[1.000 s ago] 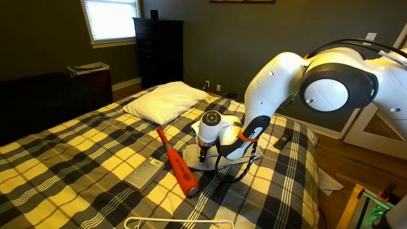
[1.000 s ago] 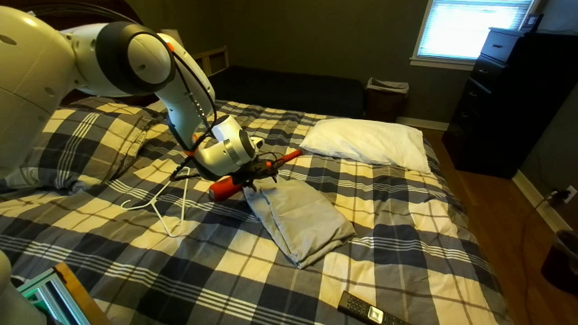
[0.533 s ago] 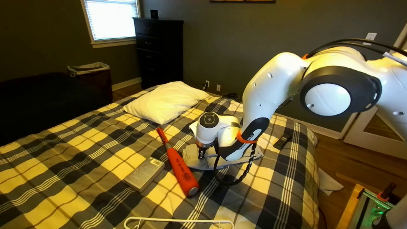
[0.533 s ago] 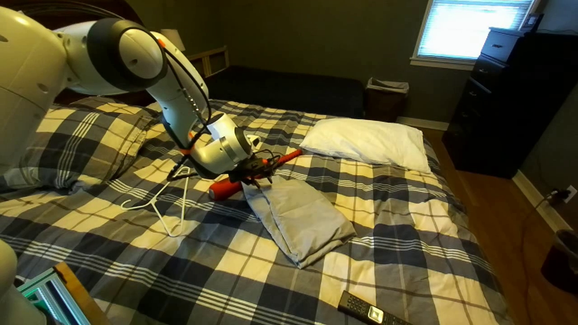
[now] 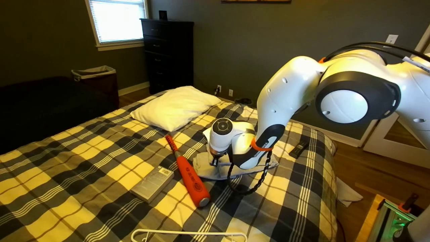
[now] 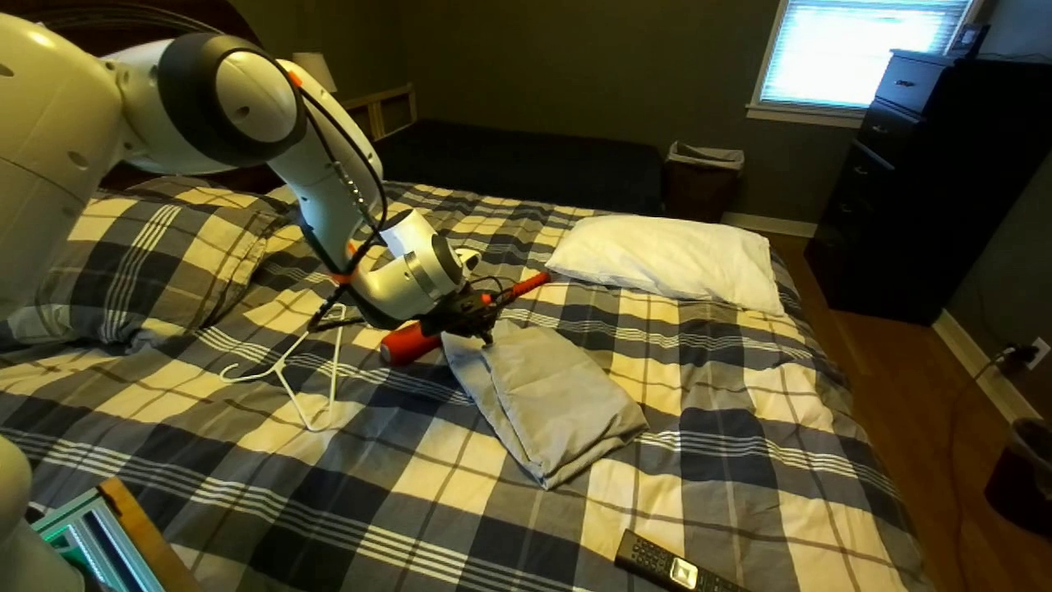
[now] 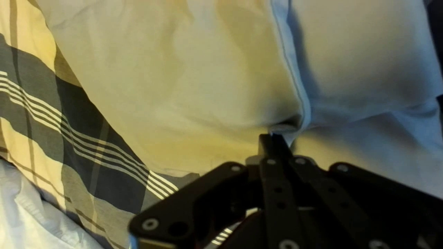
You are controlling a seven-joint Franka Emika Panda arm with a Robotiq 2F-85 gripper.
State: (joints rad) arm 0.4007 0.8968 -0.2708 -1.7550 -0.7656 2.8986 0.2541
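A folded grey cloth (image 7: 207, 69) lies on the plaid bed cover, seen also in both exterior views as grey cloth (image 5: 202, 165) (image 6: 559, 395). My gripper (image 7: 273, 136) points down at it, its fingertips together on the raised hem. The hem puckers right at the tips, with a thin pale sliver between them, so a small fold looks pinched. In an exterior view the gripper (image 6: 488, 337) is over the cloth's far left corner, close to a red bat (image 6: 408, 344) lying alongside. The arm hides part of the cloth in an exterior view.
A flat grey box (image 5: 153, 184) lies beside the bat. A white hanger (image 6: 336, 362) rests on the cover, and a black remote (image 6: 649, 555) lies near the bed's edge. Further back is a white pillow (image 6: 666, 259). A dark dresser (image 5: 168, 53) stands by the wall.
The fingers, apart in the earlier frames, have come together at the cloth. The arm has shifted only slightly. Cloth, bat, hanger and remote stay where they were.
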